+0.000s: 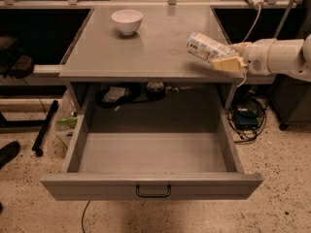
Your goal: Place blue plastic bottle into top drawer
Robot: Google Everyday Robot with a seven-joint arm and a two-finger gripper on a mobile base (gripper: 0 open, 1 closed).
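Observation:
The blue plastic bottle, clear with a white-and-bluish label, is held tilted just above the right part of the grey tabletop. My gripper reaches in from the right on a white arm and is shut on the bottle's right end. The top drawer is pulled fully open below the tabletop. Its inside is bare, and its front panel carries a small dark loop handle.
A white bowl stands at the back left of the tabletop. Cables and small items lie on a shelf behind the drawer. More cables lie on the speckled floor at right. A dark stand leg is at left.

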